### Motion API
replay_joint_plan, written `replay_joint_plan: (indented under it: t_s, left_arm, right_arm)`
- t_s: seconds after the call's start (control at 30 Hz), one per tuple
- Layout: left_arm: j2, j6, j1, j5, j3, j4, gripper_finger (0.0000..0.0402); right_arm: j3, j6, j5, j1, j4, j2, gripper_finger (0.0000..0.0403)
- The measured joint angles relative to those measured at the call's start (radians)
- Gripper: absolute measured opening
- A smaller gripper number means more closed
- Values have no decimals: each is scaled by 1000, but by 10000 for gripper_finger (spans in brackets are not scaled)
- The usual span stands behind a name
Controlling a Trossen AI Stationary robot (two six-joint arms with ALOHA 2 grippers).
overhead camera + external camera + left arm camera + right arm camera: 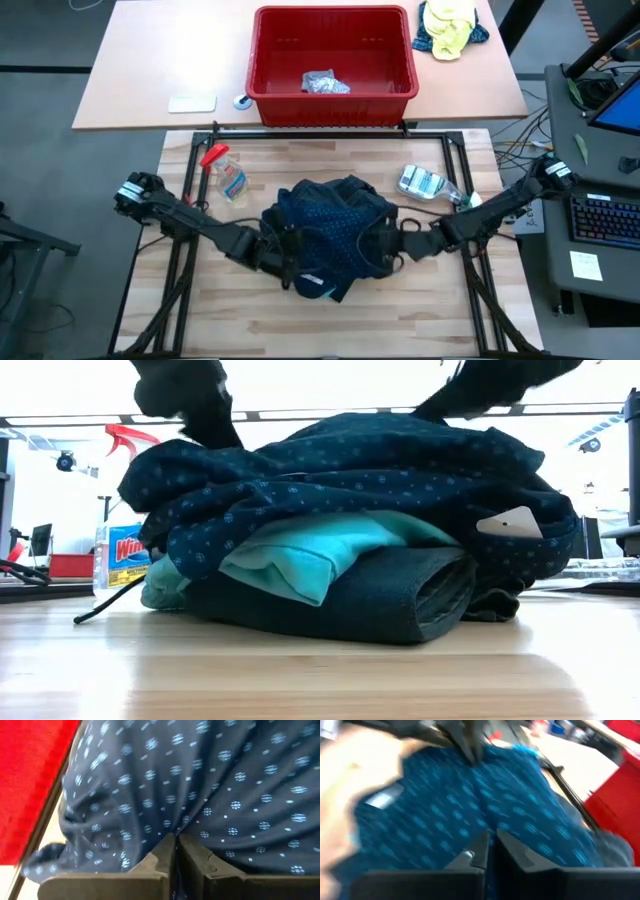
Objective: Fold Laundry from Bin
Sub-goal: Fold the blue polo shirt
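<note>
We judged the main risk to be the stack toppling: the soft navy dotted garment (335, 215) lay loosely over a folded bright turquoise garment (310, 555) and a folded dark grey garment (380, 595) at the middle of the wooden slatted table (440, 320), and a sideways drag would pull the lower folds apart. A snagged fold could also lift the whole pile.

The left gripper (290, 255) sat at the pile's near-left edge, its fingers (155, 862) pressed fully together against the dotted cloth; we could not tell whether any fabric was pinched. The right gripper (400, 240) sat at the pile's right edge, likewise closed.

Farther off, the red rectangular plastic bin (333, 95) held one crumpled clear plastic bag.
</note>
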Motion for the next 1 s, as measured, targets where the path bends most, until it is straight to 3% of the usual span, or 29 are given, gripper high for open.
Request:
replay_joint_plan:
  t_s: [0.27,0.6,0.73,0.83,1.0]
  left_arm:
    - [-4,-85,23,-1,-52,-25,22]
    - [-51,-113,-31,5,74,-195,21]
    - [-51,-34,-20,-88,124,-190,20]
    - [-49,4,17,-152,113,-187,20]
    - [-47,-68,87,-150,4,-194,20]
  right_arm:
    - [-137,87,-7,-148,-19,-18,12]
    - [-107,123,-3,-114,-157,-211,12]
    - [-92,121,-2,-114,-141,-257,12]
    - [-93,116,-1,-124,-101,-246,12]
    - [-99,121,0,-127,-116,-164,12]
